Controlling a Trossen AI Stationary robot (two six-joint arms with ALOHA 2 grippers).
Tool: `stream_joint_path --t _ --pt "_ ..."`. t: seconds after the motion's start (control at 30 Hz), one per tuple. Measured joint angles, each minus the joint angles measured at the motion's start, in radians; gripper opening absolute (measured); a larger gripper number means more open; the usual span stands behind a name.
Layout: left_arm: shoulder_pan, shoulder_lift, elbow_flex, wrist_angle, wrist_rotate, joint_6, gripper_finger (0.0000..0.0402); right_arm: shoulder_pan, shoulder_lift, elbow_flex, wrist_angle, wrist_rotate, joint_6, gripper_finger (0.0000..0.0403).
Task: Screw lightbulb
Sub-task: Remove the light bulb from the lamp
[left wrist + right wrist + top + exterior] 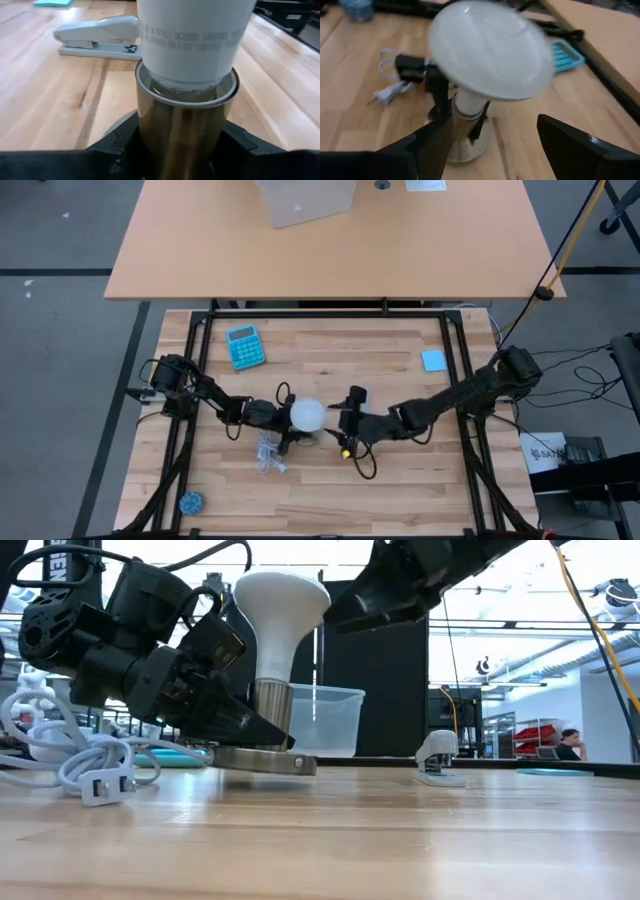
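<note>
At the centre of the high view the lightbulb (306, 415) stands upright, base seated in the socket (262, 759) on the desk (330, 480), the socket clenched by the left gripper (272, 420), while the released right gripper (340, 418) lies just right of the dome.

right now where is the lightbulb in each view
high view: the lightbulb is a white dome at mid-table, between the two grippers.
low view: left of centre, upright in the metal socket.
left wrist view: top centre, its white neck dropping into the socket.
right wrist view: centre, dome face towards the camera.
shared landmark: the socket, directly under the bulb in the low and both wrist views.
</note>
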Motion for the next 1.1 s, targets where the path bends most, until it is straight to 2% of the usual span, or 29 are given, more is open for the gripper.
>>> stream_joint_path --t 0.13,0.3,0.47,0.63,0.73,1.1 --pt "0.000 0.000 0.000 0.003 -0.061 -0.014 0.0177 0.027 0.033 -0.015 0.024 0.061 0.119 0.0269" --pt "0.000 0.000 0.000 0.006 -0.141 -0.022 0.0177 0.065 0.131 -0.030 0.143 0.201 0.234 0.0262" --pt "0.000 0.000 0.000 0.006 -0.201 -0.048 0.0177 0.084 0.282 -0.031 0.480 0.359 0.232 0.0260" --pt "0.000 0.000 0.001 0.007 -0.238 -0.073 0.0177 0.078 0.427 -0.023 0.813 0.420 0.156 0.0260" --pt "0.000 0.000 0.001 0.007 -0.249 -0.074 0.0177 0.058 0.485 0.009 0.931 0.471 0.083 0.0260" --pt "0.000 -0.001 0.001 0.022 -0.260 -0.080 0.0177 -0.014 0.543 0.136 0.928 0.475 -0.028 0.0260"
